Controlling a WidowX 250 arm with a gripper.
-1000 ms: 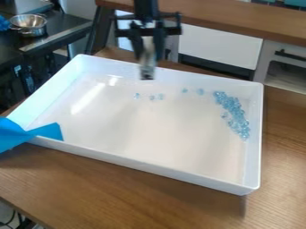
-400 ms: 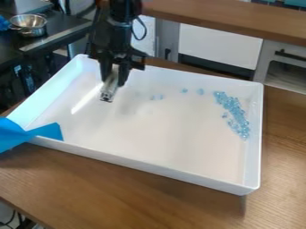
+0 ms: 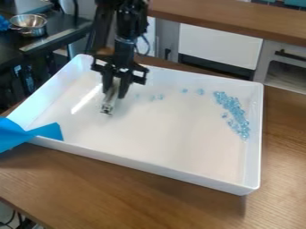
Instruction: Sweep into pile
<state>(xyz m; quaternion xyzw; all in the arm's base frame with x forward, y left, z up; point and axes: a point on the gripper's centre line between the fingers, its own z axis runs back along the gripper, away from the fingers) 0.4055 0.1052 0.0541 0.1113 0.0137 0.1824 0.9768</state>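
Note:
The black gripper hangs low over the left back part of the white tray, shut on a pale, narrow tool that points down between its fingers. Light blue beads form a long cluster near the tray's right wall. A few loose beads lie along the back, left of that cluster. More single beads are scattered a little to the right of the gripper. The tool's lower end is left of all these beads; whether it touches the tray floor I cannot tell.
The tray's raised walls surround the work area on a wooden table. Blue material covers the tray's left front corner. A metal bowl stands on the dark counter at the back left.
My gripper first moved left from over the tray's back edge, then came lower and toward the front, still holding the pale tool. The beads look unmoved.

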